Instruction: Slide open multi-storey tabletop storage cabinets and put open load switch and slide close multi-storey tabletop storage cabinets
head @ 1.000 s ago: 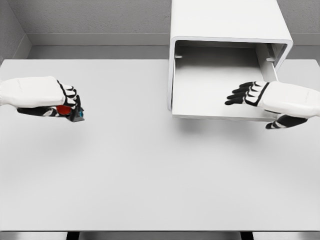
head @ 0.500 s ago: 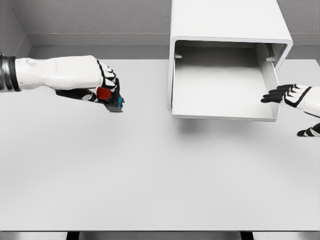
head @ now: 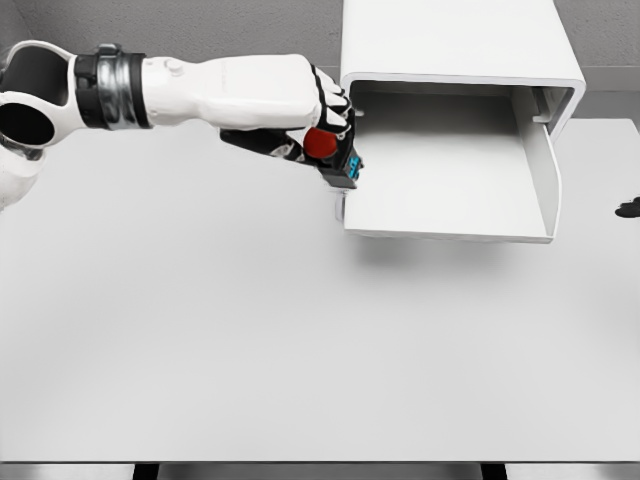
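Note:
The white storage cabinet stands at the back right of the table, its drawer pulled out toward me and showing a bare floor. My left hand reaches in from the left, shut on the load switch, a small dark block with a red knob and a blue part. The switch hangs at the drawer's left wall, just above its rim. Of my right hand only black fingertips show at the right edge, right of the drawer.
The white table spreads wide in front of the cabinet. A grey wall runs behind it. The table's front edge lies near the bottom of the view.
My left hand has carried the load switch rightward from the table's left side to the drawer's left wall. My right hand has drawn back from the drawer to the right edge of the view.

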Controlling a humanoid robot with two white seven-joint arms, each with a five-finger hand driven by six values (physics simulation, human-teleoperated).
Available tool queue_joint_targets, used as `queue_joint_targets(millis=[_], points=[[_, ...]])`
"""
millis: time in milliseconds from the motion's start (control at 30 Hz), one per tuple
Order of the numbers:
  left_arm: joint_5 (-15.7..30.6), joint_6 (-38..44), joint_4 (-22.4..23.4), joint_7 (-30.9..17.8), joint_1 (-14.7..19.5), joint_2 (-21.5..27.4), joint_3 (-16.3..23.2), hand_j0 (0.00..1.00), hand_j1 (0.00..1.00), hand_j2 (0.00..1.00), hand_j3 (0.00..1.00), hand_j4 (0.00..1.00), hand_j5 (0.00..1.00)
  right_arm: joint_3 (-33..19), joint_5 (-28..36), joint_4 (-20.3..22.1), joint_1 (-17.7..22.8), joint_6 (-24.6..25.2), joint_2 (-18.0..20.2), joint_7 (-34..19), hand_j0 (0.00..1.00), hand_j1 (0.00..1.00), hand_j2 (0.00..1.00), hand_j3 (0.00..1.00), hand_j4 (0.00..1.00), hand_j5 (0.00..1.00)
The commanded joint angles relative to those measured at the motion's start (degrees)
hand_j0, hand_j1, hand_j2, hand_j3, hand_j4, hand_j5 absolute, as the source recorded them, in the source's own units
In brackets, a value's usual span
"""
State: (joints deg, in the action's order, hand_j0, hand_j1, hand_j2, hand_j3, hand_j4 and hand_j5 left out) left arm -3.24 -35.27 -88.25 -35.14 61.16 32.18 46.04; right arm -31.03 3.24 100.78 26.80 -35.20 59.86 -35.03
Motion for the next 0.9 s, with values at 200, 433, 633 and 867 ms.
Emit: queue_joint_targets(millis=[200,433,633,867], points=[[-7.04,0.27,17.23,0.14,2.03,-16.79,4.94,0.39,0.39,0.39,0.39,0.39,0.39,-3.86,-0.16,-0.06,6.07,0.20,-3.08,0.03,0.72,0.72,0.72,0.72,0.72,0.72],[-10.12,0.27,23.74,0.14,2.82,-22.07,5.29,0.42,0.42,0.42,0.42,0.42,0.42,7.91,-4.47,0.03,3.35,0.20,2.01,0.03,0.56,0.56,0.56,0.56,0.56,0.56],[-8.98,0.27,23.74,0.14,3.44,-22.69,4.94,0.97,0.97,0.97,0.97,0.97,0.97,9.94,-6.23,-0.24,-0.61,0.20,1.75,0.03,0.58,0.58,0.58,0.58,0.58,0.58],[-5.99,0.27,23.12,0.14,4.75,-22.51,4.85,1.00,1.00,1.00,1.00,1.00,1.00,13.81,-6.23,-0.15,-4.21,0.20,0.35,0.03,0.60,0.60,0.60,0.60,0.60,0.60]])
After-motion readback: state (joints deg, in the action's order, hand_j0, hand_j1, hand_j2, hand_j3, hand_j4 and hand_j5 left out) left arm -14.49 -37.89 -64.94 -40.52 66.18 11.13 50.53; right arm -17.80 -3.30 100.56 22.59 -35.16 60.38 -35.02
